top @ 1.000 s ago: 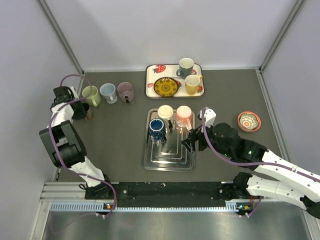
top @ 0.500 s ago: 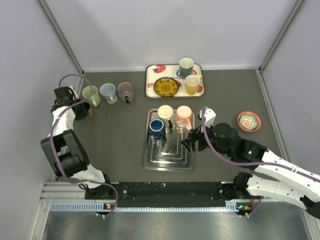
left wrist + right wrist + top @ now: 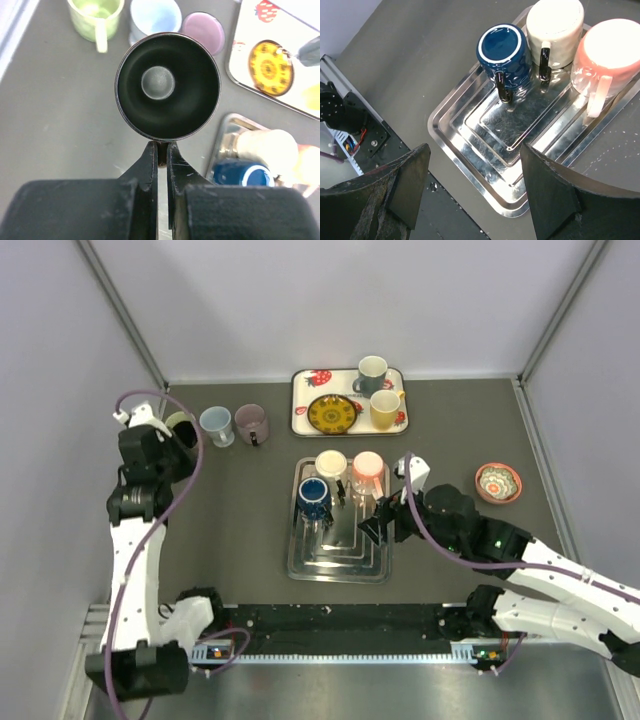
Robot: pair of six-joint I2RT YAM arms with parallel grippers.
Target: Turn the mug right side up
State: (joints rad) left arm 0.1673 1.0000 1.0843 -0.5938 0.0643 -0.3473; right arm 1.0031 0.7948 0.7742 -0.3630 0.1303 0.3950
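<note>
A black mug (image 3: 167, 86) hangs above the table in the left wrist view, its open mouth facing the camera. My left gripper (image 3: 162, 145) is shut on the mug's handle, which is pinched between the fingertips. From the top view the left gripper (image 3: 168, 445) is at the table's left side, near the green mug (image 3: 181, 421), and the wrist hides most of the black mug. My right gripper (image 3: 475, 185) stands open with nothing between its fingers, above the near right part of the metal tray (image 3: 470, 150).
On the metal tray (image 3: 335, 565) stand a blue mug (image 3: 503, 50), a cream mug (image 3: 555, 25) and a pink mug (image 3: 610, 55), all bottom up. Light blue (image 3: 215, 424) and mauve (image 3: 250, 423) mugs stand at the back left. A strawberry tray (image 3: 305, 400) and a patterned bowl (image 3: 498, 483) are also there.
The left gripper closed on the black mug's handle. The left arm then rose and swung, lifting the mug off the table near the left edge. The right arm stayed still.
</note>
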